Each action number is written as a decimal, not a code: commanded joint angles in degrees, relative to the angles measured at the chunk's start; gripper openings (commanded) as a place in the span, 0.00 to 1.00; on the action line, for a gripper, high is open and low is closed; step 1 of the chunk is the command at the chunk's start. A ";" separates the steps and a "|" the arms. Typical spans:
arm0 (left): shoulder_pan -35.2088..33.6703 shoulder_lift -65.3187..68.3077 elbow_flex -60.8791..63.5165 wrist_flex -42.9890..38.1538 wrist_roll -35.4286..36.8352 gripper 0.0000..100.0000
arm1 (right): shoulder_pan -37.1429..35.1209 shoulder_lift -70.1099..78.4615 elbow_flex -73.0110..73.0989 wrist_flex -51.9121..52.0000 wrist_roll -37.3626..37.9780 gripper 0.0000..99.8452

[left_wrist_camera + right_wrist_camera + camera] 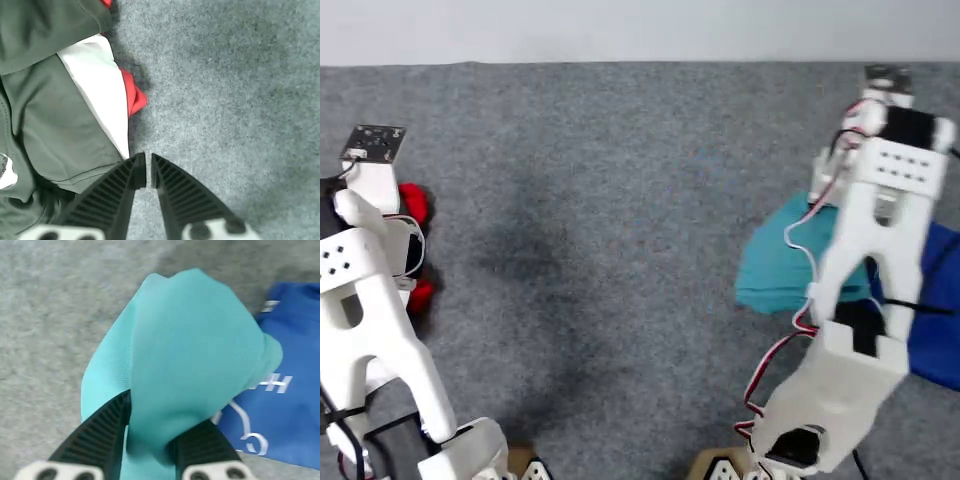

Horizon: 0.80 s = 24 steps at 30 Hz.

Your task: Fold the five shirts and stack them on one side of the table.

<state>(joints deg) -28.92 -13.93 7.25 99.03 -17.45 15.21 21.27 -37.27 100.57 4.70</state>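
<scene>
At the right of the high view, the right gripper [162, 412] clamps the folded teal shirt [190, 330], which may slip loose; the left gripper [148, 162] is closed and empty

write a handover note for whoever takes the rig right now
Left gripper: shut, empty, over the grey table, beside a loose heap of dark green shirt, white shirt and red shirt.
Right gripper: shut on the folded teal shirt, next to the blue shirt.
Done: no neat stack yet; can't tell if the blue one is folded.
Left: fold the loose shirts and stack all five on one side.
</scene>
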 commanded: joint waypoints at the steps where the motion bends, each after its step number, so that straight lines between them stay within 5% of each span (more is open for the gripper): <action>1: 0.35 -1.93 -0.57 0.88 -0.53 0.03 | 4.00 -4.53 -0.35 2.33 3.52 0.01; 24: 0.44 -2.20 -0.57 1.23 -0.09 0.03 | 19.12 -5.76 -0.70 2.15 18.11 0.01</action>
<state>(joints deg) -28.92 -13.93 7.25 99.03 -17.45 33.49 20.57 -37.27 100.57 21.05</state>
